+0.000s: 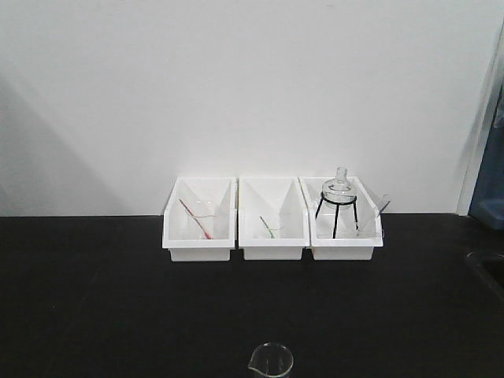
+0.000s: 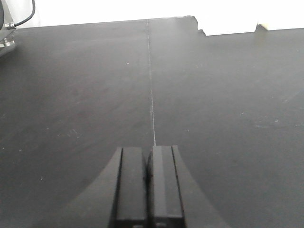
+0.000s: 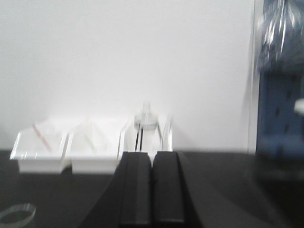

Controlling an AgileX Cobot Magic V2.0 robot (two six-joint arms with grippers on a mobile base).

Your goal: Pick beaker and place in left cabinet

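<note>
1. The beaker (image 1: 272, 361), clear glass with a spout on its rim, stands upright on the black tabletop (image 1: 118, 307). It is well in front of the middle bin (image 1: 272, 250) and cut off by the front view's lower edge. Nothing touches it.
2. The tabletop runs back under the middle bin to a white wall (image 1: 236, 79).
3. A blue-fronted cabinet (image 1: 490, 206) stands far to the right of the middle bin.
4. The left bin (image 1: 198, 252) and right bin (image 1: 343, 250) sit just beside the middle bin, all white.
5. The right bin holds a round-bottomed flask (image 1: 340, 187) on a black tripod (image 1: 335, 214).
6. The left gripper (image 2: 148, 153) has its fingers pressed together on nothing, over bare tabletop.
7. The right gripper (image 3: 152, 159) is likewise closed and empty, facing the bins.
8. A red rod (image 1: 195, 218) leans in the left bin, and a green rod (image 1: 268, 228) in the middle bin.
</note>
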